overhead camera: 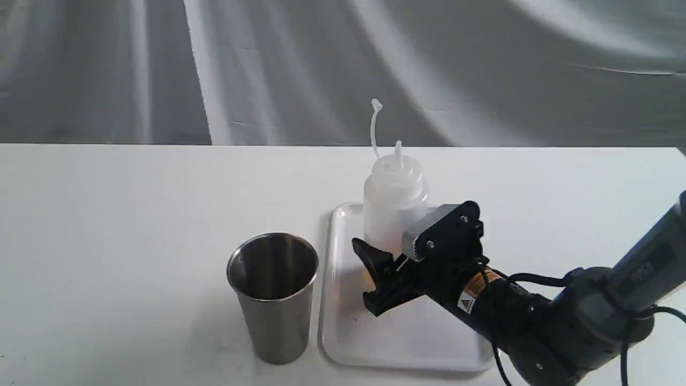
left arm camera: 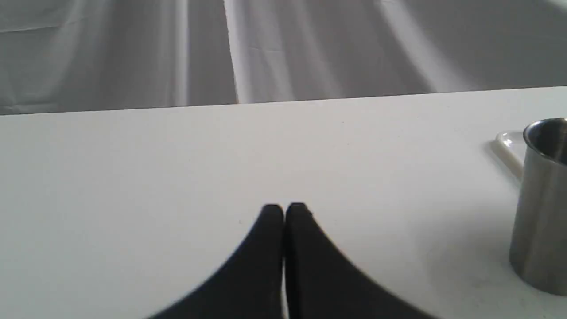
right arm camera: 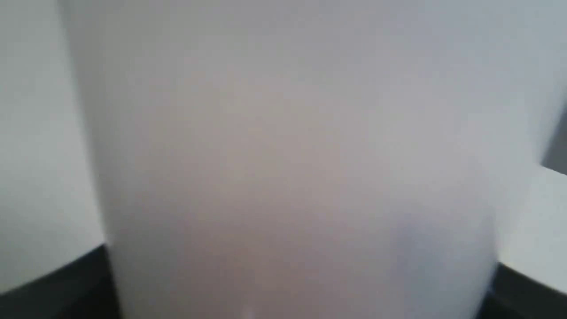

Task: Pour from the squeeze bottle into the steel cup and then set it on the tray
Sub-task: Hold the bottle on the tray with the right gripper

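The squeeze bottle [overhead camera: 395, 206] stands upright on the white tray [overhead camera: 407, 343], its nozzle up and its cap strap curling above; a little amber shows low inside. My right gripper [overhead camera: 391, 238] reaches in from the right and straddles the bottle's lower body. In the right wrist view the bottle [right arm camera: 301, 155] fills the picture, with a black finger [right arm camera: 53, 288] against each side. The steel cup [overhead camera: 273, 295] stands upright just left of the tray, its inside dark. My left gripper [left arm camera: 283, 210] hovers over bare table left of the cup [left arm camera: 542, 204], fingers pressed together, holding nothing.
The white table [overhead camera: 107, 241] runs wide to the left and behind the tray. A grey draped cloth [overhead camera: 321, 64] hangs behind the table's far edge. The right arm [overhead camera: 589, 316] with its cables crosses the front right corner.
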You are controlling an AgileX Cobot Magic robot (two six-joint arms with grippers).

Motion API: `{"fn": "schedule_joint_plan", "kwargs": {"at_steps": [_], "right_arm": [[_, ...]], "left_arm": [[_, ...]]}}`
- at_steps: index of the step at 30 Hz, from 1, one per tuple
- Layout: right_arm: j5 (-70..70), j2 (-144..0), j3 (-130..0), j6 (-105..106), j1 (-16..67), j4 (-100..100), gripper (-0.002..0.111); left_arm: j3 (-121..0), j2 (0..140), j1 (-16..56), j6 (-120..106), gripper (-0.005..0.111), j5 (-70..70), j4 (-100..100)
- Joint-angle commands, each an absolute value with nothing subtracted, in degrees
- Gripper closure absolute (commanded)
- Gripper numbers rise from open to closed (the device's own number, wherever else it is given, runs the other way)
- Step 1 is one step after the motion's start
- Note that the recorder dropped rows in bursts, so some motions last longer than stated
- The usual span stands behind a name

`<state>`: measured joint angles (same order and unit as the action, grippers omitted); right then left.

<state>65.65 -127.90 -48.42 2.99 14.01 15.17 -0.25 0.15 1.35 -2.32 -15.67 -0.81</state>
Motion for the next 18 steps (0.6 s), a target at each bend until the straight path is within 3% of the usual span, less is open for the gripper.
{"fn": "schedule_joint_plan", "kwargs": {"at_steps": [1,18], "right_arm": [[68.77,-127.75,-48.77,3.41,14.23,14.65,0.108],[69.56,-130.48,-48.77,4.52,14.23,13.29,0.108]], "left_arm": [[0.0,0.0,1.26,-1.98,0.107,-15.24,-0.87],[0.0,0.0,1.26,-2.09,0.107,-15.24,-0.87]]}}
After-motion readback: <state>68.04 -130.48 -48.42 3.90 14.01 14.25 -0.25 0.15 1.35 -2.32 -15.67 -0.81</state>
